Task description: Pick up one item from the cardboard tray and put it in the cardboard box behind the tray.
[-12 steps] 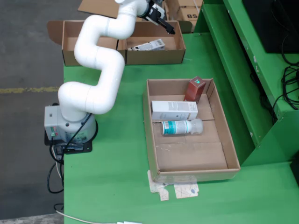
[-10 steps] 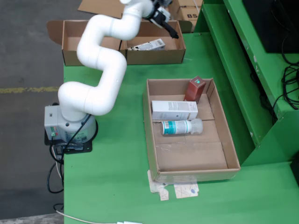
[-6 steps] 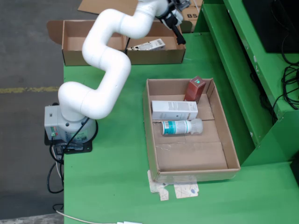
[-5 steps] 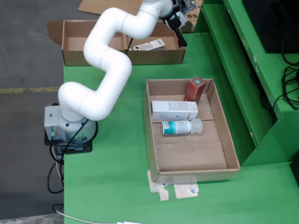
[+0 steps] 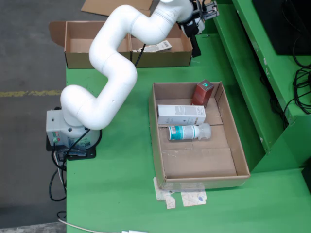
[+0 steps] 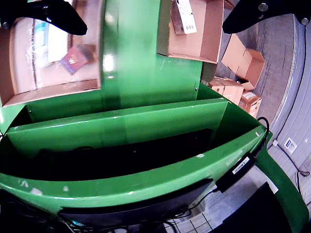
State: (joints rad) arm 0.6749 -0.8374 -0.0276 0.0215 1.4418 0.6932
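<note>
The cardboard tray [image 5: 155, 141] lies on the green table and holds a dark red box [image 5: 202, 92], a white box [image 5: 181, 114] and a clear bottle with a teal label [image 5: 187, 132]. The long cardboard box [image 5: 77, 58] stands beyond it at the top, with a white label [image 5: 158, 47] inside. My gripper [image 5: 195, 46] hangs at that box's right end, off to the side of the tray. In the wrist view the gripper [image 6: 154, 30] has its black fingers [image 6: 53, 14] wide apart with nothing between them. That view also shows the tray [image 6: 48, 90], the red box [image 6: 75, 57] and the cardboard box [image 6: 194, 34].
The arm's base [image 5: 73, 131] sits at the table's left edge. A raised green ledge [image 5: 252, 73] runs along the right, with black cables [image 5: 301, 92] beyond it. Paper scraps [image 5: 187, 196] lie by the tray's near end. Stacked cartons [image 6: 238, 73] stand on the floor.
</note>
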